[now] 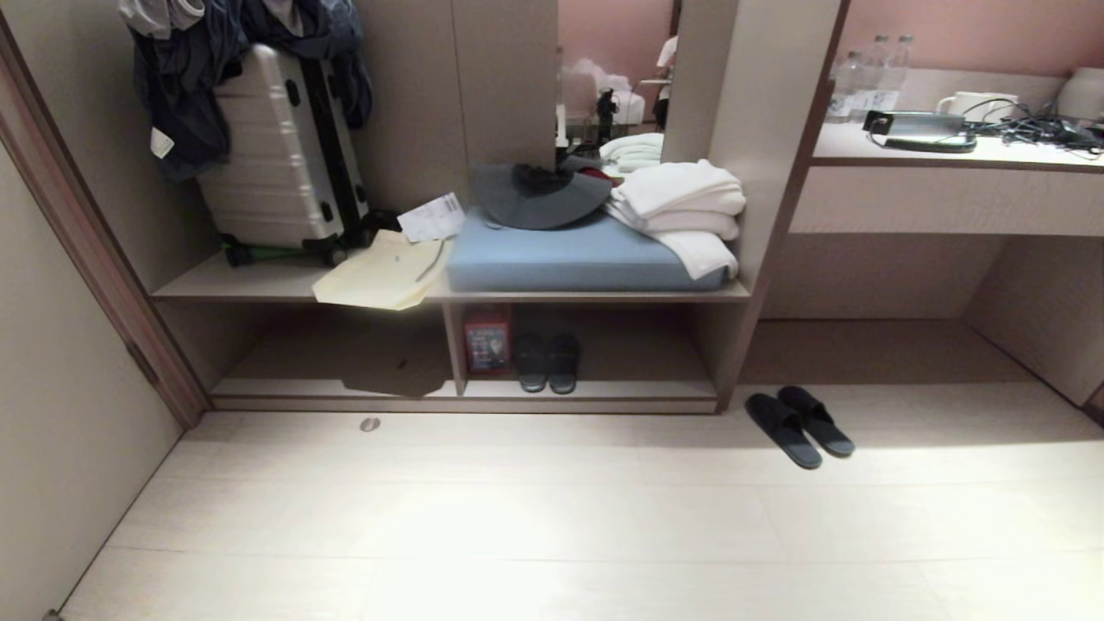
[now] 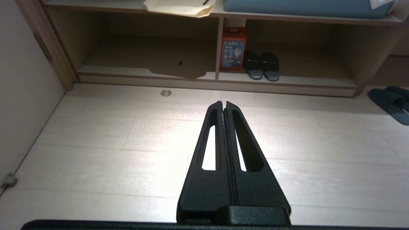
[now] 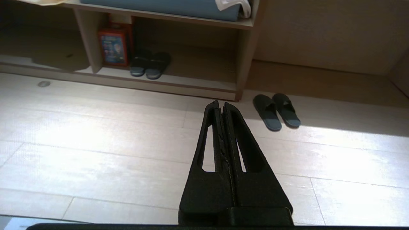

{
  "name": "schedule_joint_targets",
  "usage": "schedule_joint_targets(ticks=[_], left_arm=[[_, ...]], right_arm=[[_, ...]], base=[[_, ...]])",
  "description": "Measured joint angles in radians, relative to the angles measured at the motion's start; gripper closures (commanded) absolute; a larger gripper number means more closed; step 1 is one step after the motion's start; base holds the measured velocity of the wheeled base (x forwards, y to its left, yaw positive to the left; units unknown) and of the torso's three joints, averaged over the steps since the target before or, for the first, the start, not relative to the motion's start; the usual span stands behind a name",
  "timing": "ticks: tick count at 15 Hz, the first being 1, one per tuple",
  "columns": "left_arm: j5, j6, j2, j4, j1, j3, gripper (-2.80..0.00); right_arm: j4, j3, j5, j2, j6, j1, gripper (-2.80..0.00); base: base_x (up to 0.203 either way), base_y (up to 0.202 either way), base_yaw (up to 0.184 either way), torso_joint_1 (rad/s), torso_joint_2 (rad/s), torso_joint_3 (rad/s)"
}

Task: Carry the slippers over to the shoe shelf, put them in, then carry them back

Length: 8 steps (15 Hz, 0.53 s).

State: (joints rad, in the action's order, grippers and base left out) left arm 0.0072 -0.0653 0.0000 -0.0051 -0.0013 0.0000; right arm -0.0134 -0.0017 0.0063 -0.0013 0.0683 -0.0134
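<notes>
Likely hotel room, suitcase (image 1: 276, 147), folded towels (image 1: 681, 207), kettle (image 1: 975, 105)

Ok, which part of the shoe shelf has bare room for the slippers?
In the shoe shelf, the bay left of the divider is bare. The right bay is crowded at its left by a red box and a dark pair, free beyond them. The slippers lie outside on the floor.

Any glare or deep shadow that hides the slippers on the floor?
Head view: the slippers lie at a shadow's edge, outlines clear, with glare on the floor nearer the camera. Right wrist view: slippers sit just inside shadow, readable. Left wrist view: cut off at the frame edge.
</notes>
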Motion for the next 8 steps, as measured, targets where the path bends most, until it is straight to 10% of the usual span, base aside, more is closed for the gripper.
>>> schedule_joint_targets(ticks=[8], left_arm=[[0.000, 0.000, 0.000, 0.000, 0.000, 0.000, 0.00]], right_arm=[[0.000, 0.000, 0.001, 0.000, -0.002, 0.000, 0.00]], base=[[-0.197, 0.000, 0.001, 0.003, 0.00, 0.003]])
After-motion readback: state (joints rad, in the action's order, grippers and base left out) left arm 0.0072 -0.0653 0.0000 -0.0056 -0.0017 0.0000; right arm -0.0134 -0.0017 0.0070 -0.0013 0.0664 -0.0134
